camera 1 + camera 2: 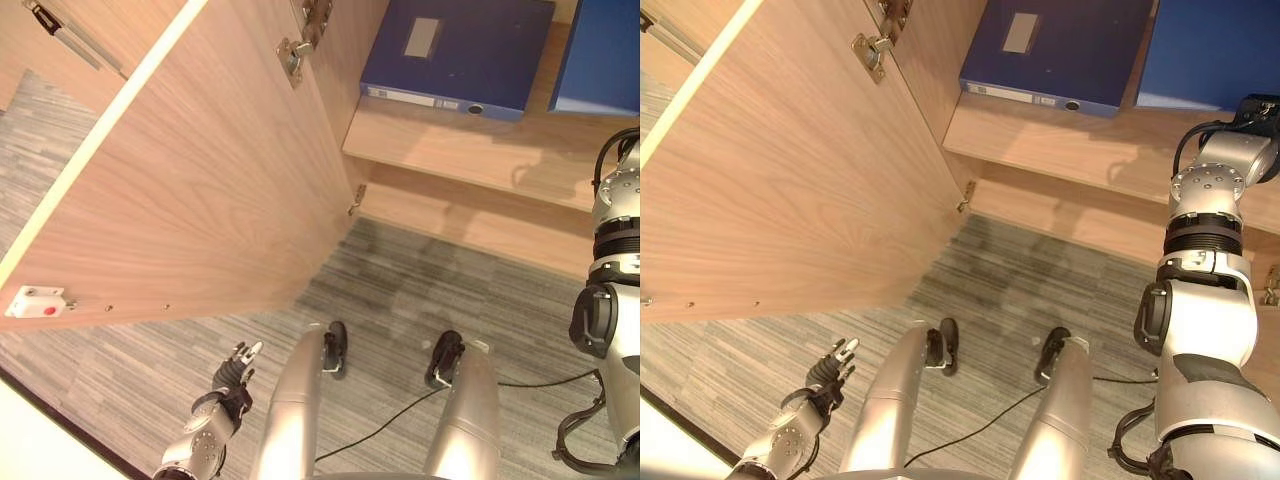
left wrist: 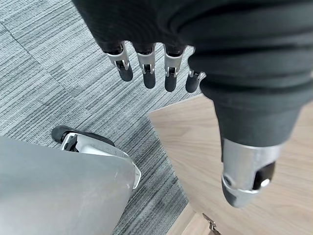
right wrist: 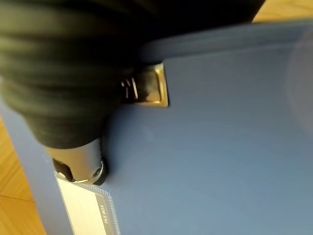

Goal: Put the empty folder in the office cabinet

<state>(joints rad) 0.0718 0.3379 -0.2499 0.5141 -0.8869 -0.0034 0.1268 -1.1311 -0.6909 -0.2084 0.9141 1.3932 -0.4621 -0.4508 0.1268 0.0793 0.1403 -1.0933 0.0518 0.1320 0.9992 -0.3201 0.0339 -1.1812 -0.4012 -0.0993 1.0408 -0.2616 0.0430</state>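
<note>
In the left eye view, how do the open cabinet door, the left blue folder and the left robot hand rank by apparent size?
1. Cabinet door, also nearest the camera.
2. Left blue folder.
3. Left robot hand.

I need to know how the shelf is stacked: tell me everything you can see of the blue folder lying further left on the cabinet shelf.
The blue folder is a box file with a smooth, matte cover and lies flat on the light wooden shelf inside the open cabinet. A pale rectangular label sits on its top face. The spine faces outward, carrying a white strip label and a dark round finger hole near one end. A second blue folder lies beside it on the same shelf. No hand touches it.
</note>
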